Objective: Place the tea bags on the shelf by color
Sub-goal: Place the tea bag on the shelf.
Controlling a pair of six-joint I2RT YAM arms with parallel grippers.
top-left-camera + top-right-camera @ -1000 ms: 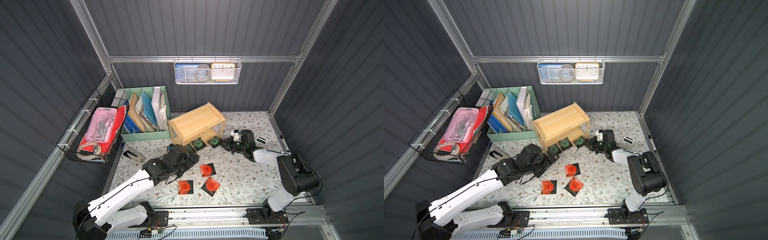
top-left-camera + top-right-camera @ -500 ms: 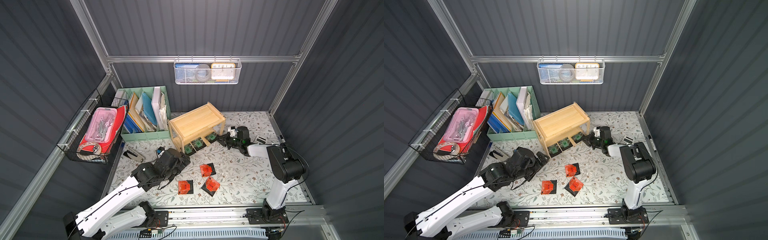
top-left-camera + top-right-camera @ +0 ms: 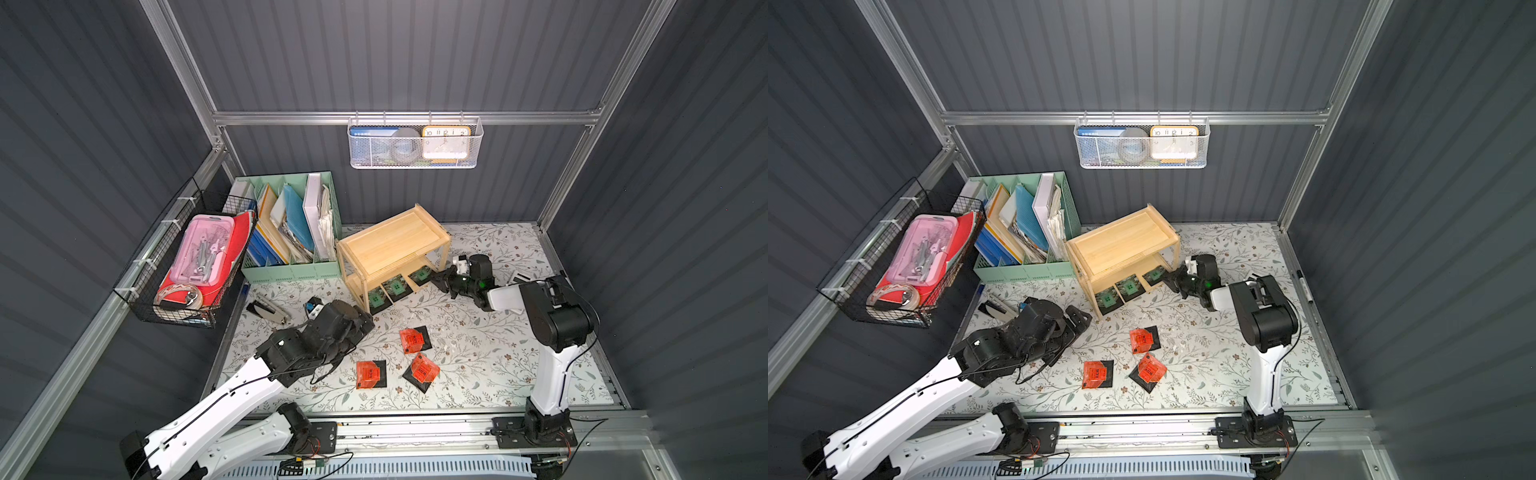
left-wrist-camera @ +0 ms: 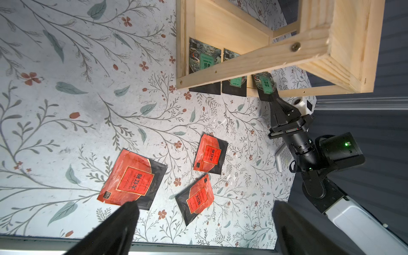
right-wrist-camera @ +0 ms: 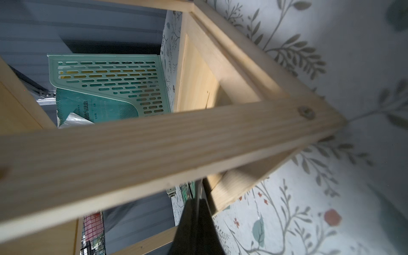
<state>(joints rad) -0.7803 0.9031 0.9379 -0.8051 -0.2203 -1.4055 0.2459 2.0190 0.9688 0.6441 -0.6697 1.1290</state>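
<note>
Dark ribbed walls (image 3: 415, 62), floral tabletop (image 3: 478, 353)

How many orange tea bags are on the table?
3 orange bags on the mat before the shelf: one nearest it, two side by side farther out. None seems hidden.

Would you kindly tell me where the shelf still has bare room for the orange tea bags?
The shelf's top board is wholly bare inside its rim. The lower board is crowded along its front edge: three green tea bags lie in a row there, the right gripper pinching the end one. Behind them, bare wood shows.
</note>
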